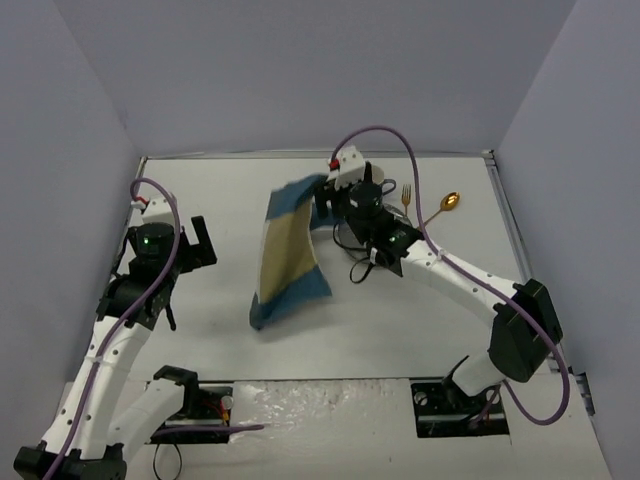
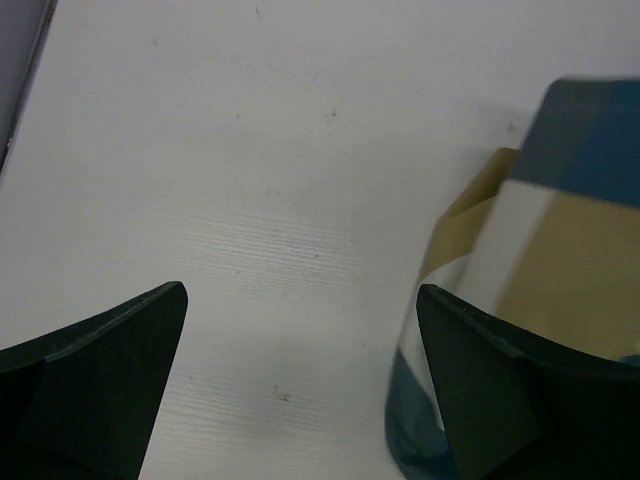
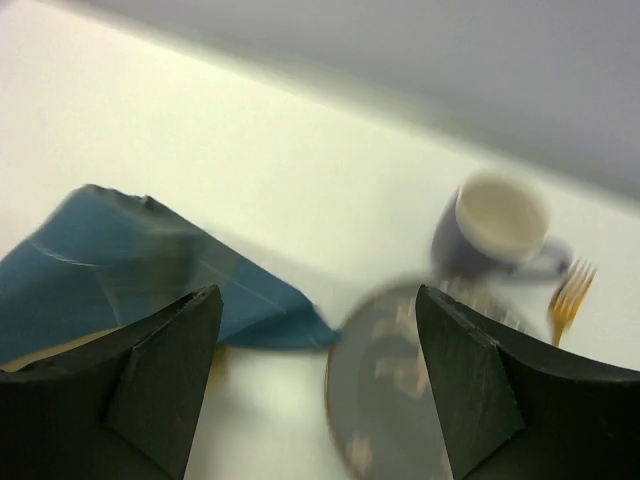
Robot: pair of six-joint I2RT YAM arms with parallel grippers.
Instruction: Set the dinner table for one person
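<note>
The dinner table [image 1: 400, 320] is a plain white top. A blue-and-tan checked placemat [image 1: 285, 255] stands crumpled and partly raised at its middle, its upper corner beside my right gripper [image 1: 323, 200]. In the right wrist view that gripper [image 3: 318, 295] is open with nothing between the fingers, and the placemat [image 3: 120, 270] lies below its left finger. A dark patterned plate [image 3: 400, 390], a blue mug [image 3: 500, 225] and a gold fork [image 3: 568, 295] sit to the right. My left gripper [image 1: 203, 240] is open over bare table, left of the placemat [image 2: 560, 230].
A gold fork [image 1: 406, 197] and a gold spoon [image 1: 450, 203] lie at the back right, beside the right arm. Grey walls close in the table on the left, back and right. The arm bases stand at the near edge.
</note>
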